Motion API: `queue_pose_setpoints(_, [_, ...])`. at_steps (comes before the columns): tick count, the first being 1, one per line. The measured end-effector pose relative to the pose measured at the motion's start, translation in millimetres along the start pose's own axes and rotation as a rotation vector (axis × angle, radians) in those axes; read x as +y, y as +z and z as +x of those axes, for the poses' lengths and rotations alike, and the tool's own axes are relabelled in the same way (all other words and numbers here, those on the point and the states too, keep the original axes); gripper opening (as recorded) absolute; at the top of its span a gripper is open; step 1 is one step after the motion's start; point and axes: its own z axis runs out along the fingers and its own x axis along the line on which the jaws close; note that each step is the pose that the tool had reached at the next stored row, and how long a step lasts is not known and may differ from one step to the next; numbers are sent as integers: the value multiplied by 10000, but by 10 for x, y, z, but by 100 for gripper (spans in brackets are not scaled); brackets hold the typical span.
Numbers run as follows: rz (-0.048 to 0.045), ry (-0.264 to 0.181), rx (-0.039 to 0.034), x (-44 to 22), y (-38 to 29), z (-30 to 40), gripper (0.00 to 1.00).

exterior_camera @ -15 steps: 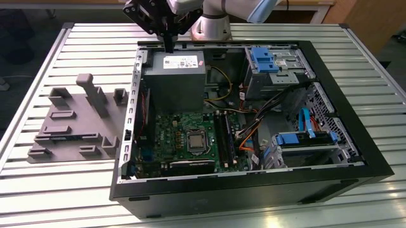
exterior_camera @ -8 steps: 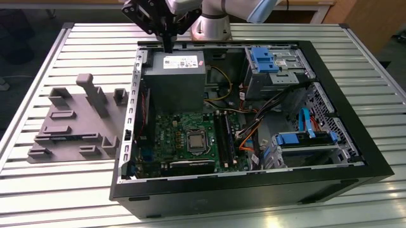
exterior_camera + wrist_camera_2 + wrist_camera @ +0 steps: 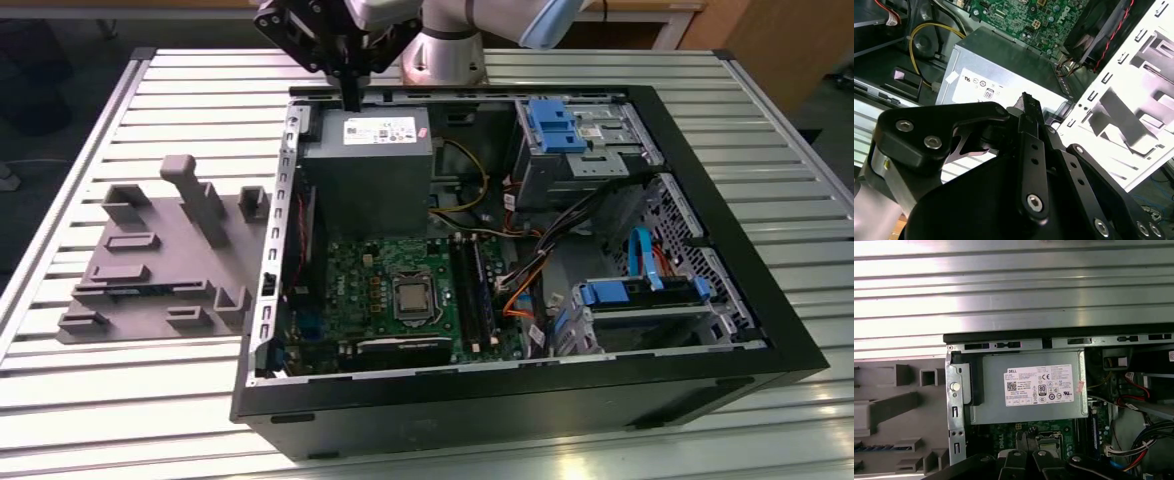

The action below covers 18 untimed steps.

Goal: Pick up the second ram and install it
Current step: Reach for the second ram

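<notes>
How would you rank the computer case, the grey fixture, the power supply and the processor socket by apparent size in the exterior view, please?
Largest to smallest:
1. computer case
2. grey fixture
3. power supply
4. processor socket
No two look close in size.

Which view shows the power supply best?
The first wrist view: the power supply lies face-on, whole labelled top visible. The exterior view shows it slanted; the second wrist view has it partly behind the gripper.

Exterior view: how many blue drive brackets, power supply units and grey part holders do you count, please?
Blue drive brackets: 2
Power supply unit: 1
Grey part holder: 1
Total: 4
</notes>
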Motion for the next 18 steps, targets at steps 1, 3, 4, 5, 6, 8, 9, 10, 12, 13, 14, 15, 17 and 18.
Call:
queue_pose_setpoints(1, [0, 0, 0, 0, 0, 2, 11])
queue_pose_setpoints(3, [1, 0, 0, -1, 0, 7, 11])
queue_pose_setpoints(4, [1, 0, 0, -1, 0, 9, 11])
queue_pose_setpoints(5, [1, 0, 0, -1, 0, 12, 11])
queue_pose_setpoints(6, [1, 1, 1, -1, 0, 16, 11])
queue_pose_setpoints(8, [1, 0, 0, -2, -1, 26, 11])
queue_pose_setpoints(9, [1, 1, 1, -2, -1, 32, 11])
queue_pose_setpoints(10, [1, 0, 0, -3, -1, 36, 11])
queue_pose_setpoints(12, [0, 0, 0, -4, 0, 47, 11])
queue_pose_setpoints(13, [0, 0, 0, -5, 0, 54, 11])
queue_pose_setpoints(14, [1, 1, 1, -5, -1, 62, 11])
queue_pose_setpoints(15, [1, 1, 0, -6, -1, 70, 11])
queue_pose_setpoints(17, [0, 0, 0, -6, -1, 85, 11])
queue_pose_setpoints(18, [0, 0, 0, -7, -1, 92, 11])
